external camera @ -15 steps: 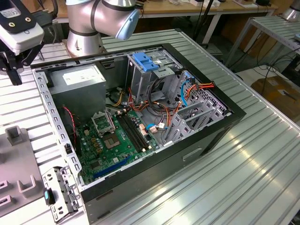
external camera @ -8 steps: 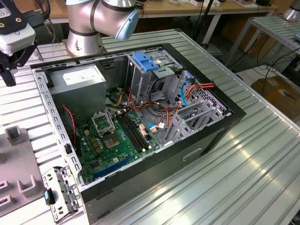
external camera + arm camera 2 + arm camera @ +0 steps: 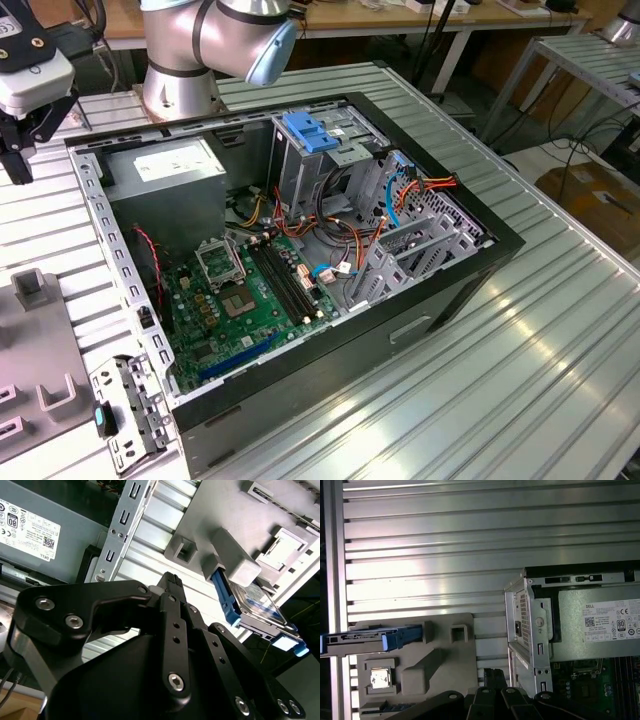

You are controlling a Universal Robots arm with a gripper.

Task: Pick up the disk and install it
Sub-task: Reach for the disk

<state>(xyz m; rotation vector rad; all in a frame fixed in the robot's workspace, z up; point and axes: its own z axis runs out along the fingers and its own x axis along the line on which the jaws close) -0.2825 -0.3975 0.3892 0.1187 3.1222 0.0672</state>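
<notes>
Now, gripper (image 3: 171, 578): clenched, fingers pressed together w/ nothing betw. them; black linkage fanned out behind the tip in both wrist views.
Gripper posn: hangs over ribbed alu table (image 3: 540, 380), near the gap betw. grey holder plate (image 3: 462, 655) and PC case (image 3: 497, 245); touching neither. At exterior view's left, beside case corner.
Disk (image 3: 260, 606): not gripped; seated in a slot of holder plate, blue rail along its side, silver face w/ glare. Edge-on in first wrist view (image 3: 355, 639), one end jutting past plate's edge. Apart from gripper.
PC case: side open, lying flat on table; green mainboard (image 3: 250, 290) on its floor.
PSU (image 3: 165, 172): grey box w/ white sticker, in case corner near arm base (image 3: 185, 70).
Drive cage (image 3: 300, 165): grey metal, blue handle on top, upright inside case.
Bracket (image 3: 135, 425): loose metal piece on table, just beside case.
</notes>
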